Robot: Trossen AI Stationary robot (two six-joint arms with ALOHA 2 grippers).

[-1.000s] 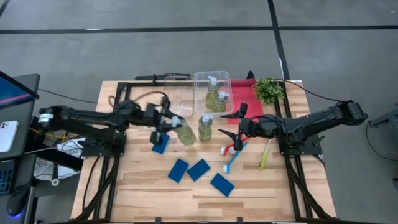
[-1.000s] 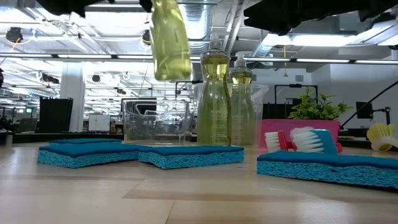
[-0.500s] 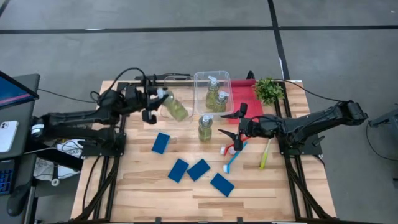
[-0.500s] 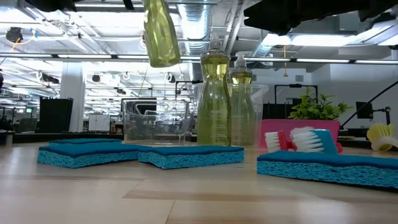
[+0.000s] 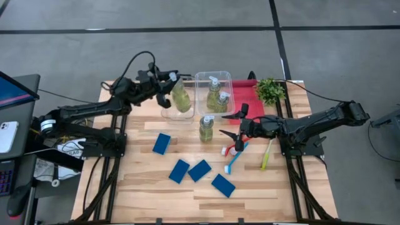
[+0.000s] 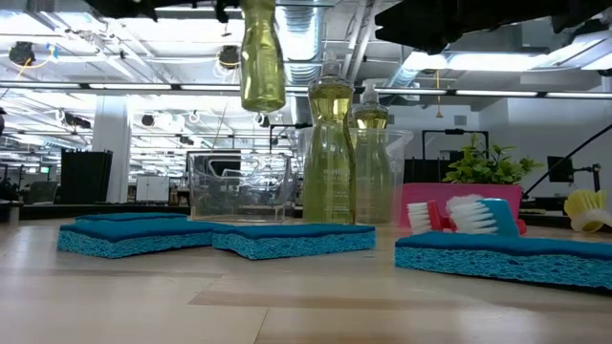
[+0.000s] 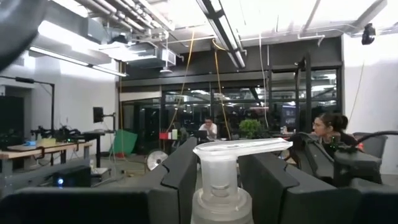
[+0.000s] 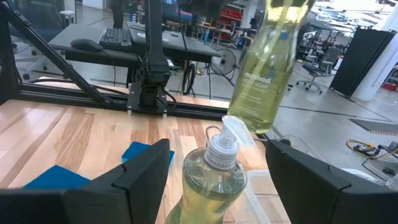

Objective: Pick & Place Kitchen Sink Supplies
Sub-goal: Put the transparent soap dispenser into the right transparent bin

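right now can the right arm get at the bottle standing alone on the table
Probably yes: the right gripper is open, its fingers pointing at the bottle close by, with nothing between them.

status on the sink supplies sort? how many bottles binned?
Done: two pump bottles stand in the right clear bin. In hand: the left hand holds a third bottle over the empty left bin. Left: one bottle, four sponges, the brushes. Right hand waits open.
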